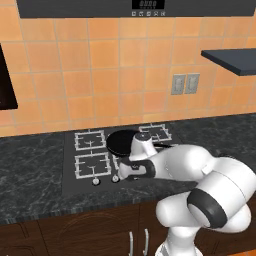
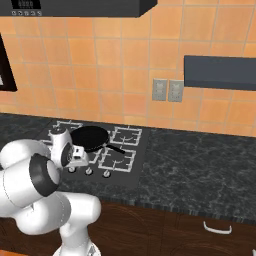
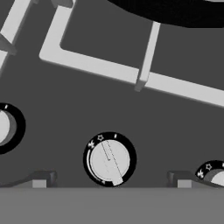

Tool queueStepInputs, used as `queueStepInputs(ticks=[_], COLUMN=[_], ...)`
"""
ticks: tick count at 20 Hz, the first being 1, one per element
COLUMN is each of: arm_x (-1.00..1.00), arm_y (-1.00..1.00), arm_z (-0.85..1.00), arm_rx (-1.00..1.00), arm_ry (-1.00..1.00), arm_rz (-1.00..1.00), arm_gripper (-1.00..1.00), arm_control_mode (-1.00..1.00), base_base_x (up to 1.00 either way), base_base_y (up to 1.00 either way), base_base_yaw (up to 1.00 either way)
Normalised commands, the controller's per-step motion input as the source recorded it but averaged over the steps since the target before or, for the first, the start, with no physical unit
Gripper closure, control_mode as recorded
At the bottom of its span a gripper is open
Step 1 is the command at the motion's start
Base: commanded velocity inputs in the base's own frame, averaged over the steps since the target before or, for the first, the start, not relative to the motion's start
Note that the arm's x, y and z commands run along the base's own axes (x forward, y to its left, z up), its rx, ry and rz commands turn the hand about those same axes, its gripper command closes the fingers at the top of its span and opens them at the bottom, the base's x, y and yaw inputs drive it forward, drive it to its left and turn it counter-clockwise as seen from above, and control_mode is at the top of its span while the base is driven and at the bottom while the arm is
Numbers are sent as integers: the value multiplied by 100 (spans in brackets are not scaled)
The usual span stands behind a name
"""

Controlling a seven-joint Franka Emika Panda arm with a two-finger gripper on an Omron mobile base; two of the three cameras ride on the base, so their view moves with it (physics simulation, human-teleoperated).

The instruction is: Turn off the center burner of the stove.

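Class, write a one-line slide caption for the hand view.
Open gripper poised over a round silver knob on the stove.

A round black frying pan (image 1: 122,141) rests with its handle (image 2: 116,148) pointing right. The table (image 2: 200,170) is dark speckled stone. Two grey wall outlets (image 1: 184,84) sit on the orange tiled wall (image 1: 115,65). A dark shelf (image 2: 220,72) projects at right.
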Motion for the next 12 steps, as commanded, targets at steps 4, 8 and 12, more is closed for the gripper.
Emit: queueStepInputs(ticks=[4,8,12], arm_x=[8,0,0], arm_y=[0,0,0], arm_z=[-16,-4,0], arm_rx=[0,0,0], arm_ry=[-13,-9,0], arm_rz=[0,0,0], arm_gripper=[-100,-100,100], arm_control_mode=[-100,-100,-100], base_base_x=[0,0,0], base_base_y=[0,0,0], base_base_yaw=[0,0,0])
